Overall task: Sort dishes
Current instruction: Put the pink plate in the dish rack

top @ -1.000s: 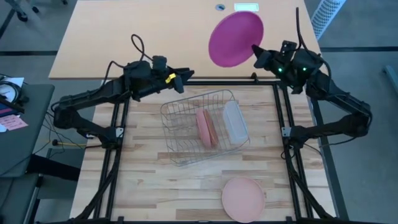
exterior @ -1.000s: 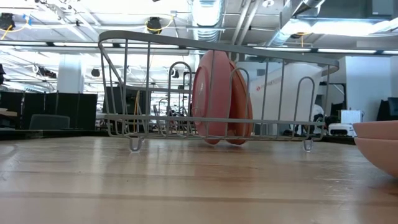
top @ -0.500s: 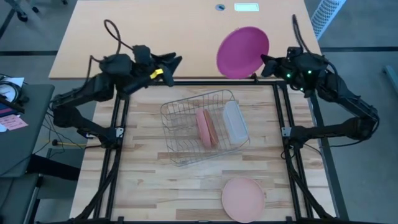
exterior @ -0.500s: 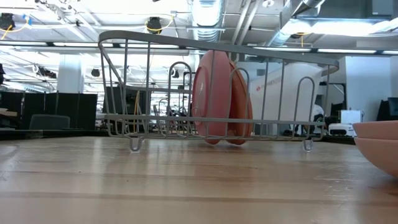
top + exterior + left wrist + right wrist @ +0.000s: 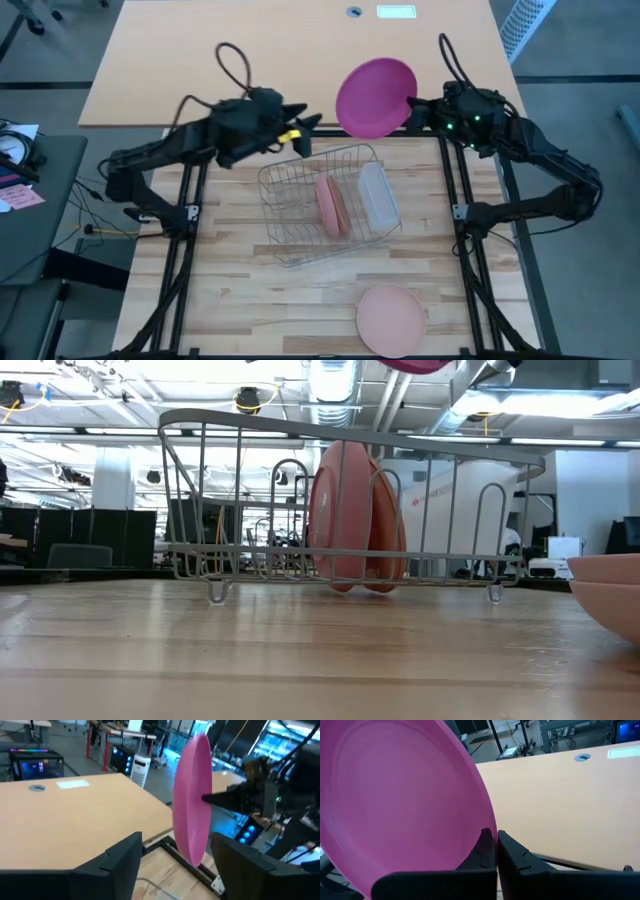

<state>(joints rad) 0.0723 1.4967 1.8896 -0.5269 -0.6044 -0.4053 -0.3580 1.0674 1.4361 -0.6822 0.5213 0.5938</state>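
right gripper [image 5: 412, 101] clamped on magenta plate [image 5: 374, 96] rim, held in air above wire rack's [image 5: 300, 215] far edge. left gripper [image 5: 310, 125] jaws apart, beside plate, not touching.

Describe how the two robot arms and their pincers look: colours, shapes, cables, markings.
Both arms are dark, jointed and slender. The left arm carries a looping black cable and a yellow marking near its pincer. The right arm has a thin black cable arcing above its wrist and small green lights by its pincer. The fingers are matte black, angular wedges.
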